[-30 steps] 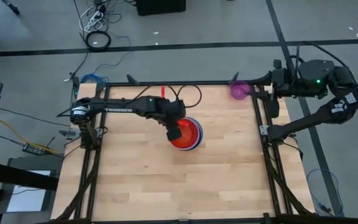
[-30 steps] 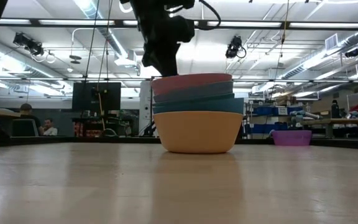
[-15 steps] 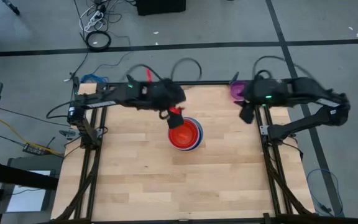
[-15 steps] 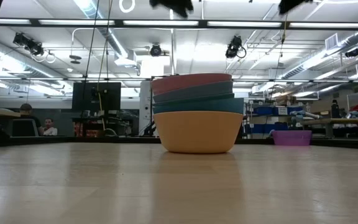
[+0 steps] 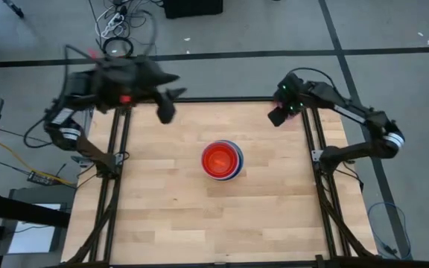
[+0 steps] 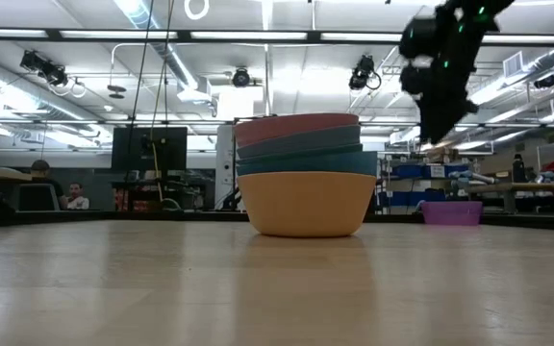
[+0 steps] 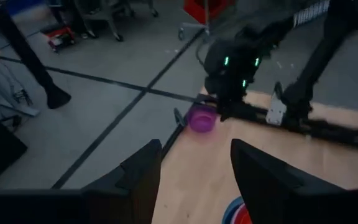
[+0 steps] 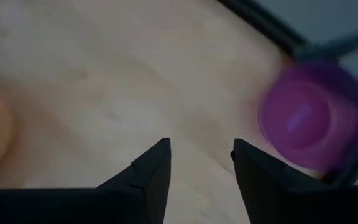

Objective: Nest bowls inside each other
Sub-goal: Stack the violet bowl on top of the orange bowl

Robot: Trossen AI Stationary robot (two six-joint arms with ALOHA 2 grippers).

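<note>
A stack of nested bowls [image 5: 222, 160] rests on its base at the table's middle, red-orange inside with a blue outer rim; the low view shows its layered rims [image 6: 301, 154]. A small purple bowl [image 8: 312, 118] stands alone at the far right corner [image 6: 452, 212]. My right gripper [image 8: 201, 162] hangs open above and just beside the purple bowl, pointing steeply down [image 6: 438, 130]; in the high view it hides that bowl. Raised high over the far left corner, my left gripper [image 7: 194, 168] is open and holds nothing [image 5: 166, 112].
Dark metal rails [image 5: 310, 149] run along the table's edges, and the purple bowl sits close to the far right rail [image 7: 253, 112]. Bare wood [image 5: 162, 208] lies all around the stack. Cables lie on the floor beyond the far edge.
My left gripper has risen from the top of the stack and pulled back toward the far left corner, tipping up toward level; the stack stays put. My right gripper has come down toward the purple bowl, tipping to point down.
</note>
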